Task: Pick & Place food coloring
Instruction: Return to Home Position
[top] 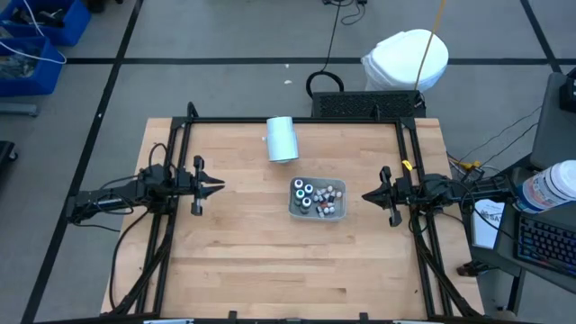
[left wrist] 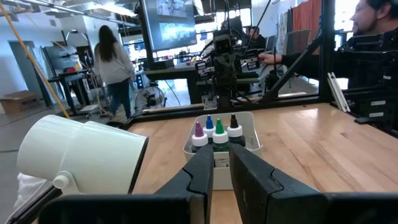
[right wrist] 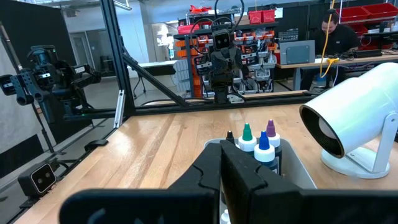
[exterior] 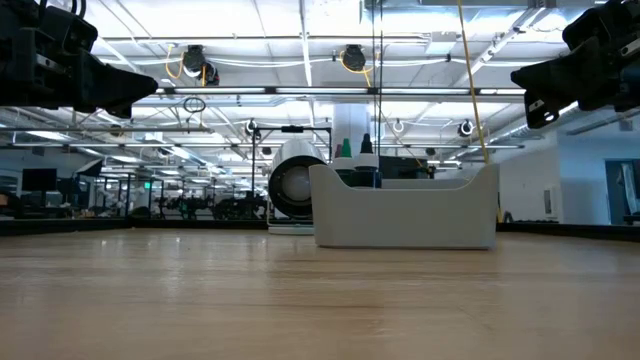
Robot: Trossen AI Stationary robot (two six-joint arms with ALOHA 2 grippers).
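Note:
The food coloring (top: 310, 193) is a cluster of tiny bottles standing in a grey rectangular tray (top: 317, 214) at the middle of the wooden table. Some are dark with white or ringed tops, others smaller and whitish. In the left wrist view purple, blue, green and black tips (left wrist: 217, 132) stick up over the tray wall (left wrist: 252, 142). My left gripper (top: 219, 187) hovers level to the left of the tray, its fingers a narrow gap apart (left wrist: 222, 152). My right gripper (top: 366, 195) hovers level to the right of the tray, shut (right wrist: 222, 149). Neither touches anything.
A white lamp with a cylindrical head stands on its base beyond the tray, toward the far edge. Black frame rails (top: 297, 121) run along the table's far, left and right sides. Bare wood (top: 288, 270) lies between the tray and the near edge. People (left wrist: 112, 62) show beyond the table.

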